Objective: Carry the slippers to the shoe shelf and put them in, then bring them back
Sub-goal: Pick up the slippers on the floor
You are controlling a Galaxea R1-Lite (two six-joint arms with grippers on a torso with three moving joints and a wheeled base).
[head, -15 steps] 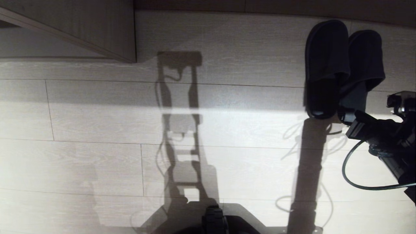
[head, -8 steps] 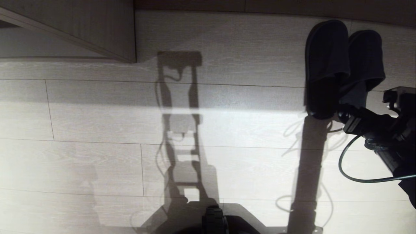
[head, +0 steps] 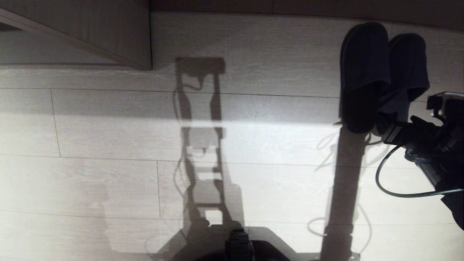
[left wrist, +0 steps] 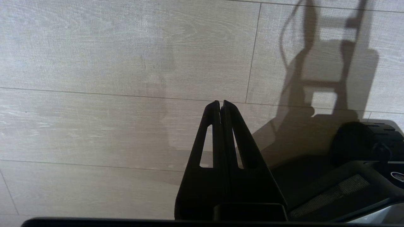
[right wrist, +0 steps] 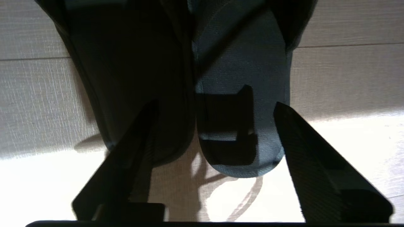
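The slippers lie side by side on the floor at the upper right, one (head: 362, 72) next to the other (head: 407, 65), with their toes pointing away from me. My right gripper (head: 385, 127) is at their heels. In the right wrist view it (right wrist: 214, 105) stands open, and its fingers (right wrist: 315, 164) straddle the heels of the dark slipper (right wrist: 132, 78) and the grey-lit slipper (right wrist: 240, 63) without pinching either. A pale wood-grain board with a slanted panel (head: 108, 36) at the upper left looks like part of the shoe shelf. My left gripper (left wrist: 221, 102) is shut and empty, parked over bare floor.
Pale plank flooring (head: 108, 145) fills the view, crossed by a bright band of light and by my own shadow. A dark strip (head: 290, 5) runs along the far edge behind the slippers. My base (head: 239, 246) shows at the bottom, and a black cable (head: 384, 185) loops under the right arm.
The right gripper has gone from shut at the right slipper's heel to open and has edged slightly toward the slippers. That heel has not moved. The left arm has kept still.
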